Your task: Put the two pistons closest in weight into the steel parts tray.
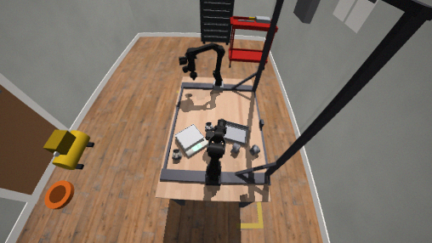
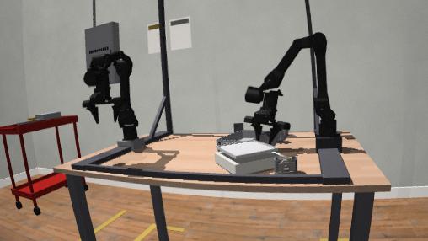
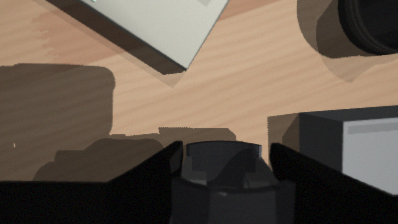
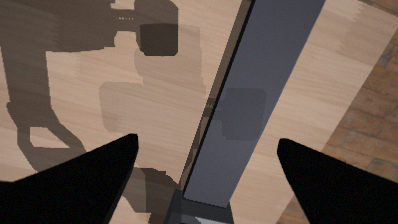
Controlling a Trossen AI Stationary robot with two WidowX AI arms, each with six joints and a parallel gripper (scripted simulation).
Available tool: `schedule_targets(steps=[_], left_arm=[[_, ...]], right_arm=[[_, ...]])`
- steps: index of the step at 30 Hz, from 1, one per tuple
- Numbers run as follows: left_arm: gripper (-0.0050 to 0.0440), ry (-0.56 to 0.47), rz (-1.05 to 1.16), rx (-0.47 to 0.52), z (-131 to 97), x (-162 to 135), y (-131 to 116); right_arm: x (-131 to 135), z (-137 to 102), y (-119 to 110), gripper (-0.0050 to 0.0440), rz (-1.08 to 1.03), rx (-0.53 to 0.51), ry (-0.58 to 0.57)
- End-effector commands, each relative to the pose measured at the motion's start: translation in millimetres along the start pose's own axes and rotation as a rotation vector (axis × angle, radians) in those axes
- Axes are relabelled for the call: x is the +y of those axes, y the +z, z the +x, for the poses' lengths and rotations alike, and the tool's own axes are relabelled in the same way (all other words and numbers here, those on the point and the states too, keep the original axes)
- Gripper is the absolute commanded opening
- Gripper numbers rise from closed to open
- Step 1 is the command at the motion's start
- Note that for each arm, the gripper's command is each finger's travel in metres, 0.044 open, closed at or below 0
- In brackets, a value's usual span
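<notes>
My left gripper (image 1: 215, 130) (image 2: 265, 138) (image 3: 226, 149) is low between the scale and the tray. It is shut on a dark piston (image 3: 227, 202), with a finger on each side; the piston's lower part is hidden. The steel parts tray (image 1: 238, 135) (image 3: 370, 155) is beside it, and its visible floor is bare. Another piston (image 1: 208, 127) (image 3: 377, 22) stands near the tray's far corner. One piston (image 1: 176, 155) (image 2: 286, 164) stands beside the scale. Two more pistons, one (image 1: 235, 148) nearer and one (image 1: 255, 149) farther right, lie by the tray. My right gripper (image 2: 106, 121) (image 4: 208, 143) is open and empty, high up.
The white scale (image 1: 190, 137) (image 2: 248, 148) (image 3: 185, 35) has nothing on its pan, and its display glows green. The dark frame bars (image 2: 211, 176) (image 4: 250, 90) run around the table. Frame posts rise at the tray's side of the table.
</notes>
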State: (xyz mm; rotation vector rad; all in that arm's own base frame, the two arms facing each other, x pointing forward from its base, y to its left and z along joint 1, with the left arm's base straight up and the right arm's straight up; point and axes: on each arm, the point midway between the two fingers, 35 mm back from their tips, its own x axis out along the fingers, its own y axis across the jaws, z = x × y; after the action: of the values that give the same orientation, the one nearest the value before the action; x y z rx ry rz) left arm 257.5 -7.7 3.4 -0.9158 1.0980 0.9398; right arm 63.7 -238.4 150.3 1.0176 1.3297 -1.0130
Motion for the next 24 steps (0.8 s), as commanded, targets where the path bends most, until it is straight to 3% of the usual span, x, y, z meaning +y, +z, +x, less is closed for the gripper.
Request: schedule_targets(steps=[1, 15, 24], left_arm=[[0.0158, -0.020, -0.002, -0.005, -3.3, -5.8, 2.2], [0.0158, -0.016, -0.002, -0.003, -4.1, -7.3, 3.3], [0.0158, -0.038, -0.006, -0.007, -23.8, -12.2, 7.6]], right_arm=[[-0.2, -8.3, 4.8, 0.0400, 0.001, -0.032, 0.002], [-0.2, -8.3, 4.8, 0.0400, 0.001, -0.032, 0.002], [-0.2, -8.3, 4.8, 0.0400, 0.001, -0.032, 0.002]])
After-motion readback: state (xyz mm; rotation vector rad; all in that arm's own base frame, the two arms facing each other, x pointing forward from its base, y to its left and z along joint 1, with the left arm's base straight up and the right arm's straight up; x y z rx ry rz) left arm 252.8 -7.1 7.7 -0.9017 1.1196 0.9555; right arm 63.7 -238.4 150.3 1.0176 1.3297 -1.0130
